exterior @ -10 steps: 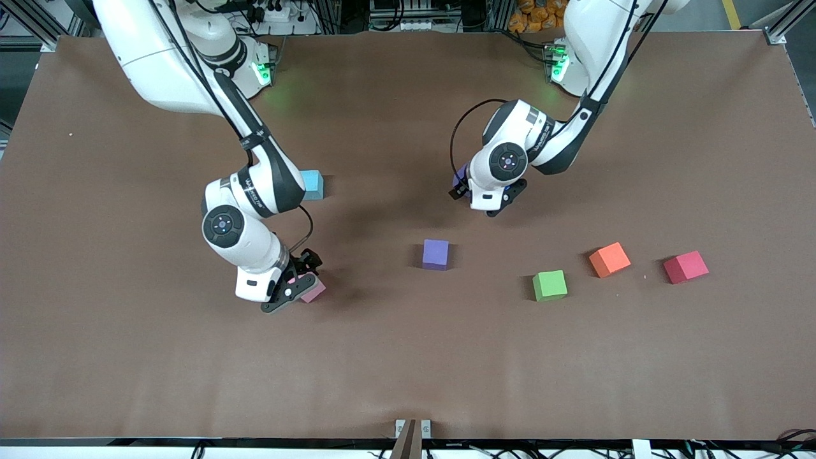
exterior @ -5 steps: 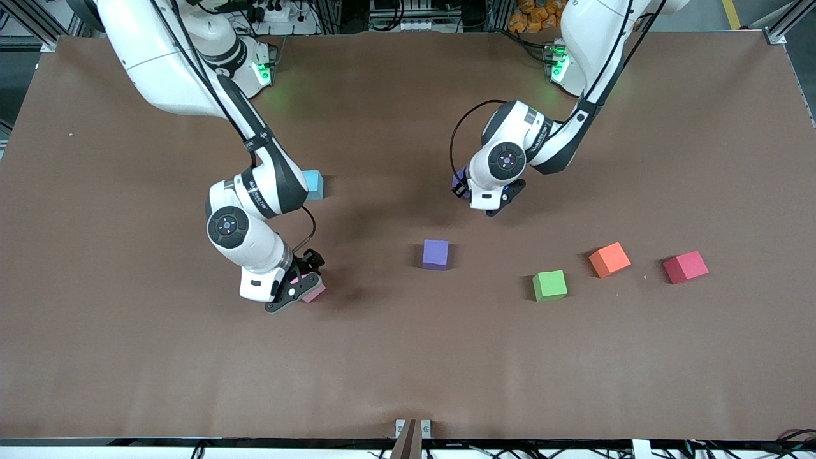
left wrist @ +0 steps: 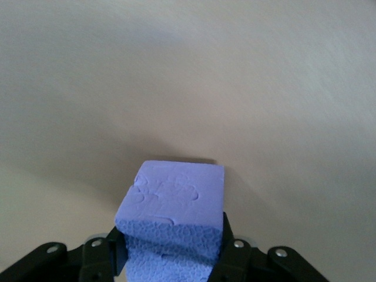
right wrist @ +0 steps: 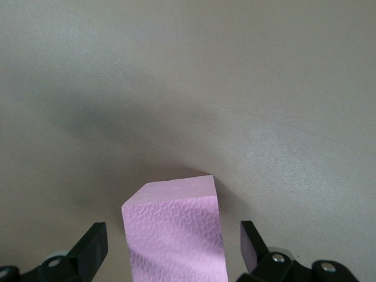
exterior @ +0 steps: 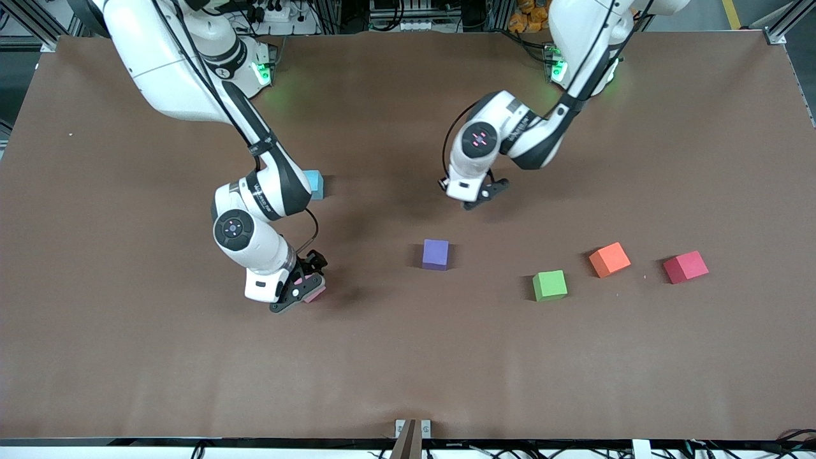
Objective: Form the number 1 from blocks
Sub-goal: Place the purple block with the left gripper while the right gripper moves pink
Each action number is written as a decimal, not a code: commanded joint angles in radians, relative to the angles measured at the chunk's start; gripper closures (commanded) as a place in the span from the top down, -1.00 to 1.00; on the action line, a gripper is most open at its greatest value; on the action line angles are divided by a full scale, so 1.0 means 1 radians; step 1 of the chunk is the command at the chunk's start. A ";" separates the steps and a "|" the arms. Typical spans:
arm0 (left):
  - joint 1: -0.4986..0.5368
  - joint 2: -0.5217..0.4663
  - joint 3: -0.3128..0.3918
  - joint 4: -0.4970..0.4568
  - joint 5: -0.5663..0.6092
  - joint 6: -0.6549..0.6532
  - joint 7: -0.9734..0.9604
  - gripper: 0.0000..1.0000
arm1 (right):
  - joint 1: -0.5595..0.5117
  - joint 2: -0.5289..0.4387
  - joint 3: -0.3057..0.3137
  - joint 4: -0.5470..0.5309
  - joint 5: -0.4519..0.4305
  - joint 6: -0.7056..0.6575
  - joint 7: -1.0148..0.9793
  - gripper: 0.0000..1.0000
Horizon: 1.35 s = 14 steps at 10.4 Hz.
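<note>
My left pincer (left wrist: 170, 258) is clenched on a purple block (left wrist: 176, 217), both fingers (left wrist: 232, 249) pressed against its sides, holding it on the bare table (exterior: 408, 357). My right pincer (right wrist: 170, 249) is spread wide around the pink block (right wrist: 176, 232), fingers apart from its sides, and the block rests on the table between them. The second purple block (exterior: 435, 254) lies below my left pincer in the front view. The green block (exterior: 549, 285) sits toward my left arm's end from it. The light blue block (exterior: 313, 184) peeks out beside my right forearm.
</note>
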 commanded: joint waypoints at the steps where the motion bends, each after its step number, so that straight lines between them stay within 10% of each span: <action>1: -0.023 0.012 -0.022 0.025 0.034 0.006 0.094 -1.00 | 0.010 0.017 -0.009 -0.005 -0.001 0.035 -0.017 1.00; 3: -0.067 0.022 -0.028 0.039 0.034 0.004 0.114 -1.00 | 0.009 0.023 -0.010 -0.039 -0.001 0.104 -0.017 0.93; 6: -0.084 0.041 -0.069 0.048 0.034 0.004 0.127 -1.00 | 0.007 0.019 -0.052 -0.039 0.014 0.097 0.001 0.16; 13: -0.156 0.144 -0.069 0.123 0.022 0.004 0.111 -1.00 | 0.091 -0.146 -0.053 -0.137 0.014 -0.029 0.568 0.07; 14: -0.156 0.148 -0.065 0.123 0.027 0.004 0.115 0.28 | 0.098 -0.195 -0.053 -0.178 0.014 -0.046 0.625 0.07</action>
